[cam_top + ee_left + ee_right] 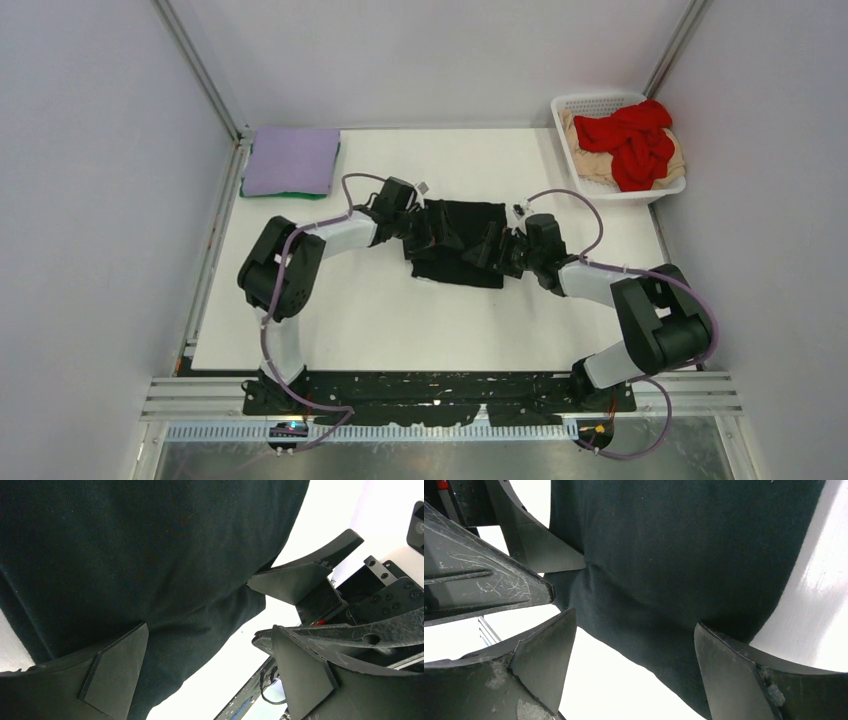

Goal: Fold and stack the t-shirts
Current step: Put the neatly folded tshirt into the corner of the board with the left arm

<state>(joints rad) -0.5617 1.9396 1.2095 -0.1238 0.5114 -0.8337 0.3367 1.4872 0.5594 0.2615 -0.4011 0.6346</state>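
The black t-shirt (460,240) lies partly folded in the middle of the white table (380,320). My left gripper (425,232) is open over its left edge. In the left wrist view the jaws (210,675) stand wide apart, with the black fabric (150,555) reaching in by the left finger. My right gripper (492,250) is open over the shirt's right edge. In the right wrist view (639,665) the black fabric (684,545) runs between the fingers. The folded lavender shirt (290,158) lies on the green shirt (285,193) at the back left. The red shirt (630,140) and the beige shirt (590,165) lie crumpled in the basket.
The white lattice basket (600,102) stands at the back right corner. Grey walls with metal frame posts close in the table on three sides. The two grippers face each other closely; the right one's fingers (300,580) show in the left wrist view.
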